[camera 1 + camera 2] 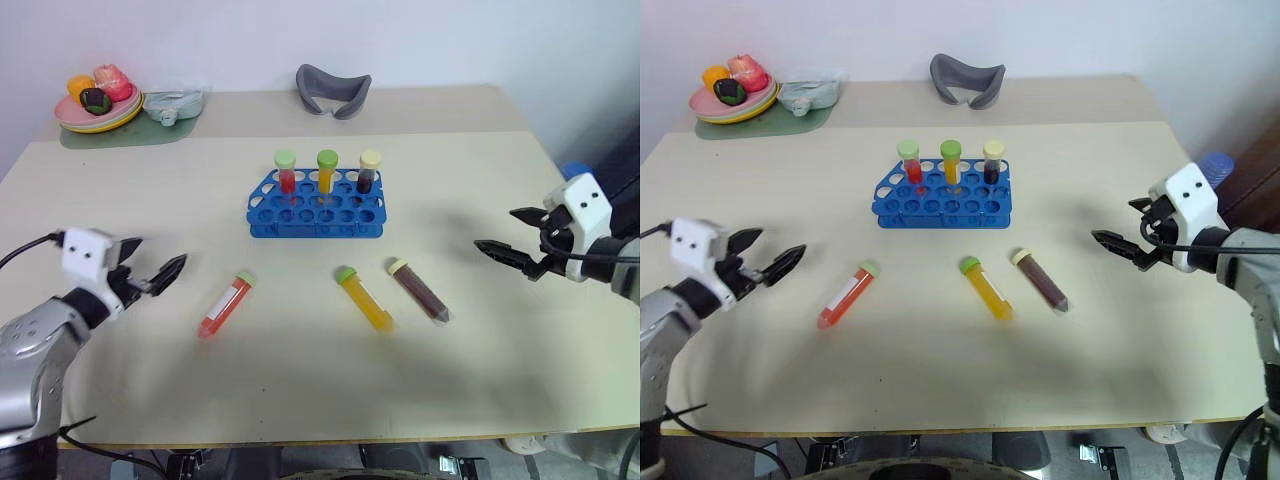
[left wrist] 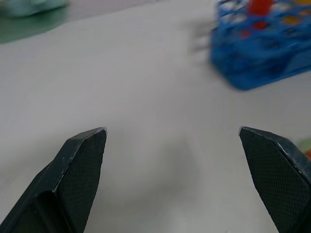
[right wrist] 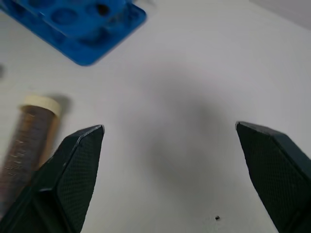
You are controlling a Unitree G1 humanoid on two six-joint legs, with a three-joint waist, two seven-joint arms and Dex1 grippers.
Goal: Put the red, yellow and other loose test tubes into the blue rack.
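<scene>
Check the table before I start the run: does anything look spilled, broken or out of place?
Nothing spilled or broken. Three capped plastic tubes lie flat before the blue plastic rack: red, yellow-orange, dark maroon. Three more stand upright in it.

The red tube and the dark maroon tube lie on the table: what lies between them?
The yellow tube lies between the red tube and the dark maroon tube, seen in the left eye view.
</scene>
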